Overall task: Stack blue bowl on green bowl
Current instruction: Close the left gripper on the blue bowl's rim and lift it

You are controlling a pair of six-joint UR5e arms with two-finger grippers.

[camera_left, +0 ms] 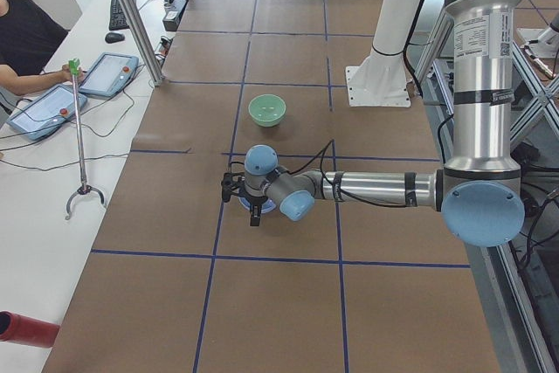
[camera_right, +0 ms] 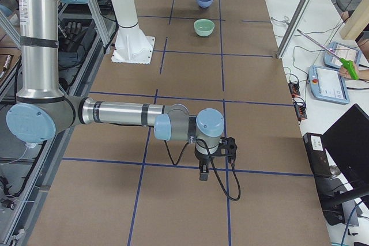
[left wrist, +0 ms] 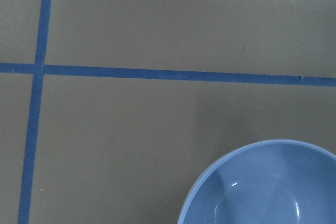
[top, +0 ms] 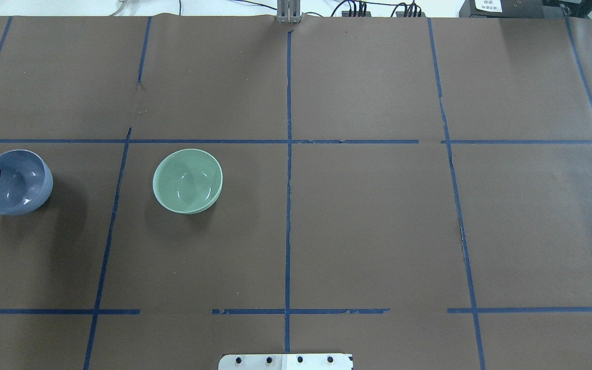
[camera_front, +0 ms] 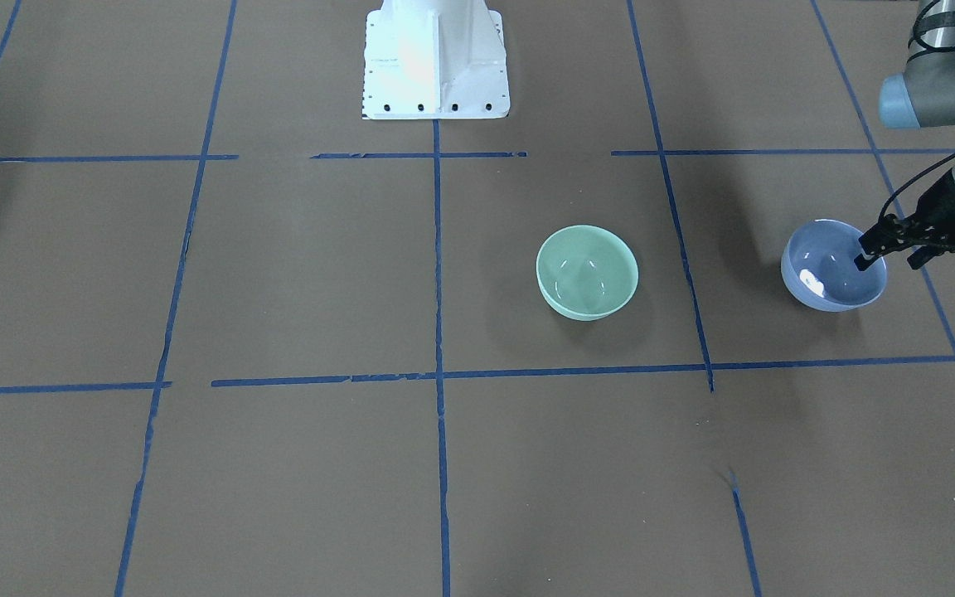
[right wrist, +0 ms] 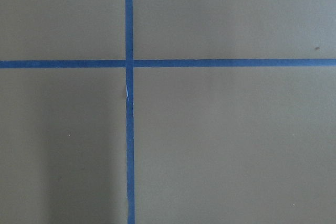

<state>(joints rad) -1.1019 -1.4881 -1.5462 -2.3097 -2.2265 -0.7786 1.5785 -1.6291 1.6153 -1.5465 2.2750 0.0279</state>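
Your right fingers (camera_right: pixel 203 172), far from the round glossy mint-green bowl (camera_front: pixel 587 274): open. Your left fingers (camera_front: pixel 865 253), apart, straddle the rim of the glossy periwinkle-blue bowl (camera_front: pixel 834 286).

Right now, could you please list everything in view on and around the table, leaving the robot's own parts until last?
blue bowl: one, periwinkle blue, upright at the robot's far left.
green bowl: one, mint green, upright, apart from it, nearer the middle.
table: one, brown, crossed by blue tape lines.
tablets: two, grey, on the side bench.
grabber stick: one, green-handled, same bench.
person: one, dark top, at that bench.
robot base: one, white, table's edge.
left tool: one, black, open, astride the blue bowl's rim.
right tool: one, black, above the table's right; open.
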